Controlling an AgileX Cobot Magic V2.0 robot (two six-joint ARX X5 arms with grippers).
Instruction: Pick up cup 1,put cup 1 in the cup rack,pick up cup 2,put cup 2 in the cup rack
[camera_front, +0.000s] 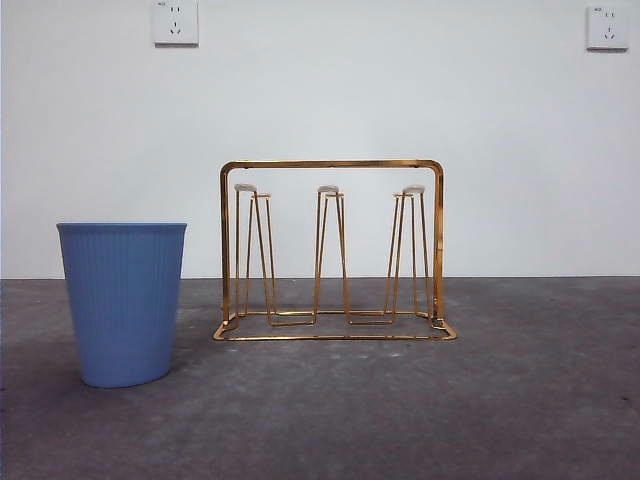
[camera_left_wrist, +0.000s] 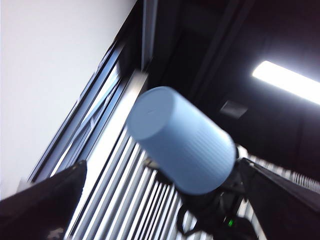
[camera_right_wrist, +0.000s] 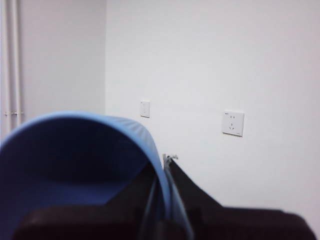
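The gold wire cup rack (camera_front: 330, 164) stands empty at the middle of the table, its prongs upright. A blue ribbed cup (camera_front: 122, 300) stands upright on the table to the left of it. Neither arm shows in the front view. My right gripper (camera_right_wrist: 162, 200) is shut on the rim of a second blue cup (camera_right_wrist: 75, 165), one jaw inside and one outside. My left gripper (camera_left_wrist: 162, 220) is open and empty and points upward. Its view shows that held cup (camera_left_wrist: 182, 145) bottom-first, with the right gripper (camera_left_wrist: 215, 210) behind it.
The dark grey table (camera_front: 400, 410) runs back to a white wall (camera_front: 400, 90) with two sockets. A ceiling lamp (camera_left_wrist: 287, 82) and window frames show in the left wrist view.
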